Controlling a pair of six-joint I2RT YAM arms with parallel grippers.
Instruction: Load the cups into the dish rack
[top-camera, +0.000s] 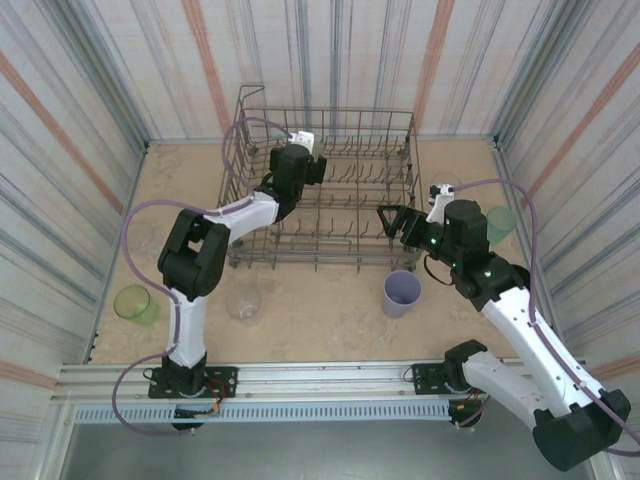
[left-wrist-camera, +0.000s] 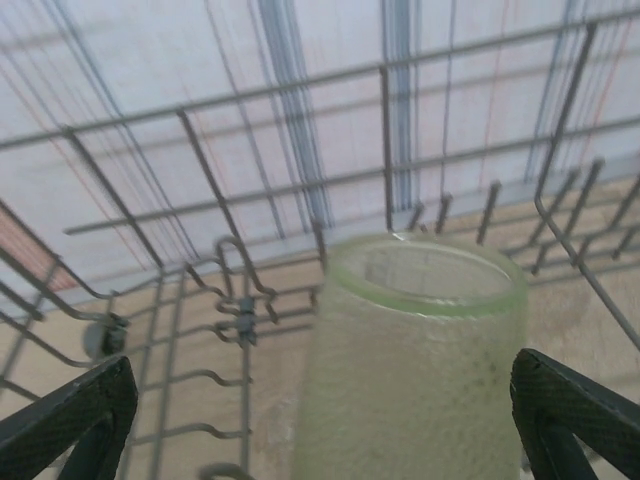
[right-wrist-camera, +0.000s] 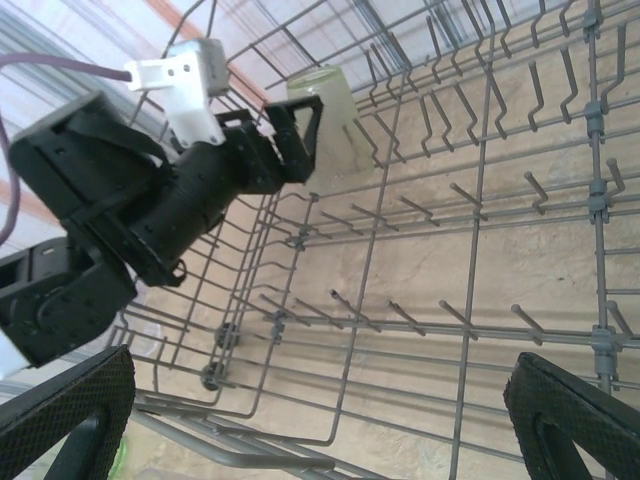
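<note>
Tan counter (top-camera: 320, 325), near strip in front of the rack:
- bright green translucent tumbler (top-camera: 132, 302) toward the left edge
- clear tumbler (top-camera: 243, 300) left of centre
- lavender tumbler (top-camera: 402, 293) right of centre

All three stand on the counter, outside the rack.

Right end effector (right-wrist-camera: 320, 400): fingers spread wide, nothing between them. It is poised at the rack's right side, facing in over the tines.

Teal tumbler (top-camera: 500, 222) stands on the counter just behind the right arm, near the right edge.

Large grey metal wire dish rack (top-camera: 330, 255) sits mid-counter, toward the far edge.

Left end effector (left-wrist-camera: 322, 420) reaches into the rack's far-left corner, fingers wide. Pale olive-yellow frosted tumbler (left-wrist-camera: 420, 350) stands between them inside the rack, by the far wall. There is a clear gap to the left finger. The right finger is close; contact not discernible.
</note>
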